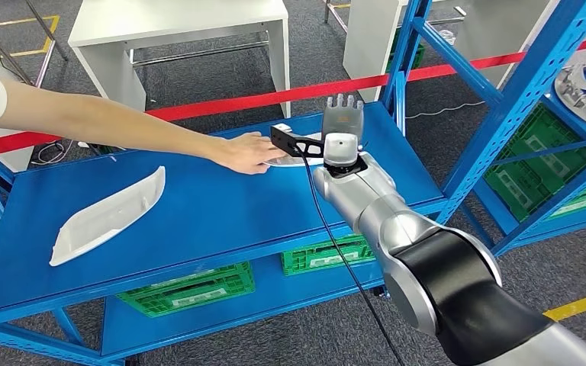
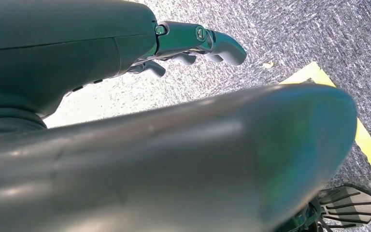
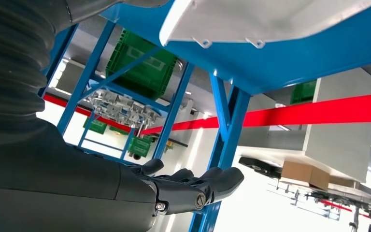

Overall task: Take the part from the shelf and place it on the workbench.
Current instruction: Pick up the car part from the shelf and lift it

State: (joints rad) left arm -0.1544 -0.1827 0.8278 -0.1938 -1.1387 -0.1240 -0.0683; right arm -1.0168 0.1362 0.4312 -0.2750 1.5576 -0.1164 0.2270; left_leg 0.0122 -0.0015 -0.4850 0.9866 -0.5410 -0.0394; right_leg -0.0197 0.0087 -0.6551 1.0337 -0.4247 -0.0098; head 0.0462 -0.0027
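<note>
Your right hand (image 1: 342,114) is stretched out above the blue shelf (image 1: 221,213), its fingers (image 1: 343,101) straight, lying close side by side and holding nothing. In the right wrist view the same fingers (image 3: 207,181) lie extended and slightly curved, with nothing between them and the thumb. Just beside those fingers, on the side toward your left, a person's hand (image 1: 248,152) rests on a white part (image 1: 297,158) lying on the shelf; the part sits close below and beside your wrist, partly hidden by the black camera bracket (image 1: 294,142). Your fingers do not touch it. A second white part (image 1: 108,216), long and curved, lies well away from the fingers, far toward your left on the same shelf. Your left hand (image 2: 193,46) hangs over grey carpet (image 2: 294,34), fingers loosely curled on nothing.
</note>
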